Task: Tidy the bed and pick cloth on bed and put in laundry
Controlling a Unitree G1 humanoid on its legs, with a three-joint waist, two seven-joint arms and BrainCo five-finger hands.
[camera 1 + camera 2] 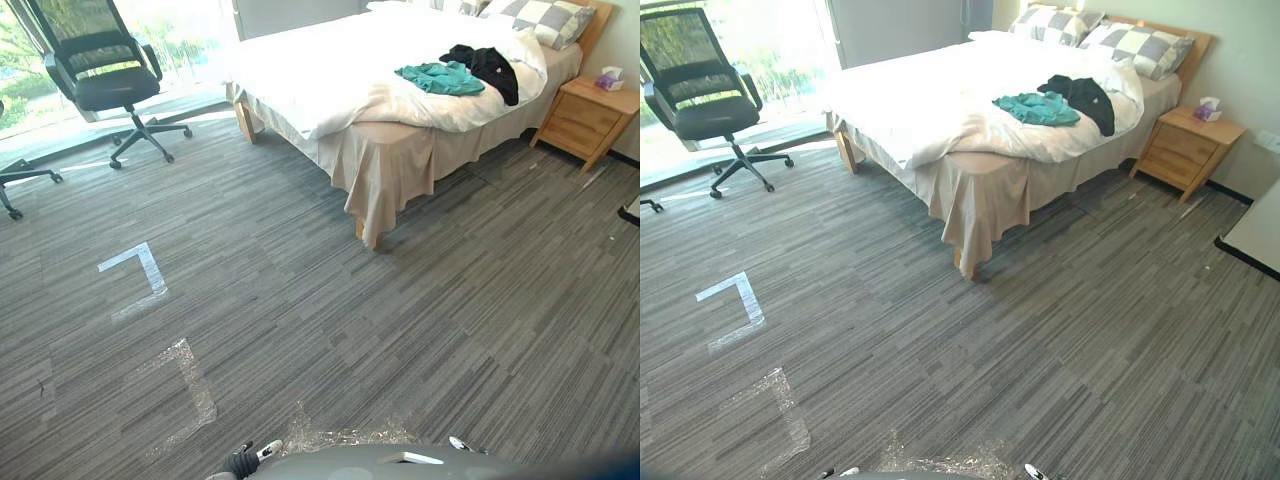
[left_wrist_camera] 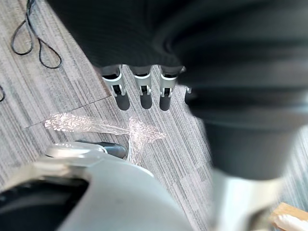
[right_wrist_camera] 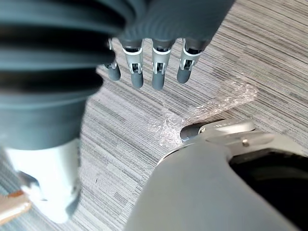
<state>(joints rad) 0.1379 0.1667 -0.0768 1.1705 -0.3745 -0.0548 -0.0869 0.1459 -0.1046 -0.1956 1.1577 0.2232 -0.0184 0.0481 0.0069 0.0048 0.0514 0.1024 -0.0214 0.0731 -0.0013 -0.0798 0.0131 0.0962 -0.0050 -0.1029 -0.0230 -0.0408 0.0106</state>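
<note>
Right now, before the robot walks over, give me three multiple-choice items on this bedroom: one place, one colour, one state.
1. Where do the loose clothes lie?
A in a basket
B on the bed, near the pillows
C on a desk

2. What colours are they?
A red and white
B yellow and grey
C teal and black

3. How are the left hand and right hand?
A both shut on cloth
B both open, holding nothing
C one shut on a pillow

Key:
1 B, they rest on the bed by the checked pillows.
2 C, a teal garment lies beside a black garment.
3 B, both show straight fingers with nothing in them.
</note>
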